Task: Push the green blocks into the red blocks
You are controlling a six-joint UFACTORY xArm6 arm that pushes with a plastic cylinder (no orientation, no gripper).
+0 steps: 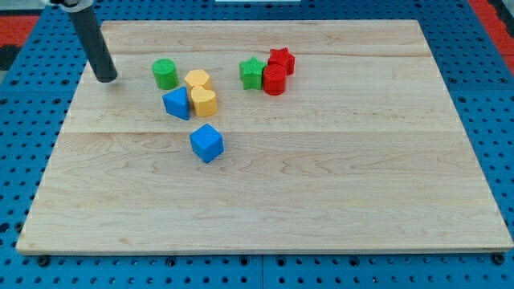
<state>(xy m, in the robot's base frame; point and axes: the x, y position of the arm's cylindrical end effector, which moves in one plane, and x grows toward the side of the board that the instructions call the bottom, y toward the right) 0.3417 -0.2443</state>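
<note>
My tip [106,79] rests on the board at the view's upper left, left of the green cylinder [165,73] with a gap between them. A green star block [252,73] lies further right, touching the red cylinder [274,80]. A red star block [282,60] sits just behind the red cylinder, touching it.
Two yellow blocks [197,80] [204,102] sit right of the green cylinder. A blue block [177,103] lies below the green cylinder, and a blue cube [206,143] lies lower down. The wooden board [321,177] rests on a blue pegboard [24,96].
</note>
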